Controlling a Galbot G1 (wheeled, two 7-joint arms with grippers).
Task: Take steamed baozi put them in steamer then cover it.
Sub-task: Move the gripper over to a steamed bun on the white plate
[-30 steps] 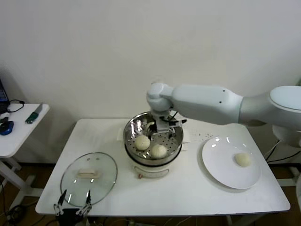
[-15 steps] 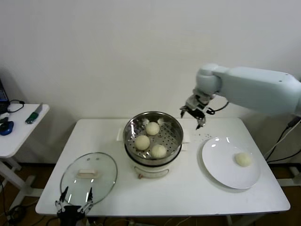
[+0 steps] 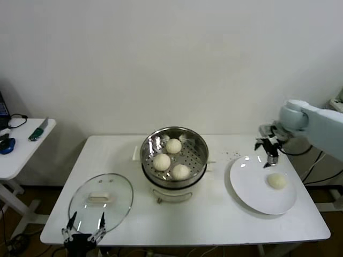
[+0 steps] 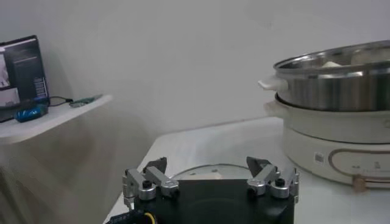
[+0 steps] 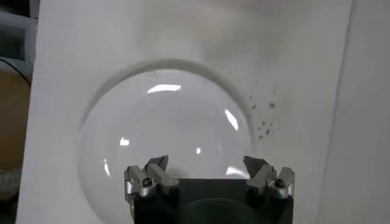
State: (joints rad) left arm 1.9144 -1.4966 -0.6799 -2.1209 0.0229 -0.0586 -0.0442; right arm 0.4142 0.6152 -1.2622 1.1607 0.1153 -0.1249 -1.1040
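Note:
The steel steamer [image 3: 148, 151] stands mid-table on its white base and holds three cream baozi [image 3: 173, 145], [image 3: 162, 161], [image 3: 180, 172]. It also shows in the left wrist view [image 4: 341, 85]. A fourth baozi [image 3: 277, 181] lies on the white plate [image 3: 252, 190] at the right. My right gripper [image 3: 267, 151] is open and empty, hovering over the plate's far edge, a little short of that baozi. In the right wrist view the gripper [image 5: 206, 165] hangs over bare plate [image 5: 164, 115]; the baozi is out of that view. My left gripper [image 3: 83, 231] is open and parked at the table's front left edge.
The glass lid [image 3: 101, 198] with a white handle lies on the table front left, just beyond my left gripper; it also shows in the left wrist view [image 4: 207, 172]. A small side table [image 3: 19, 147] with tools stands at far left. Dark specks [image 3: 231, 155] dot the table behind the plate.
My right arm has left the steamer, where it set down a third baozi, and swung right; its empty gripper now hovers over the plate. The left arm has not moved.

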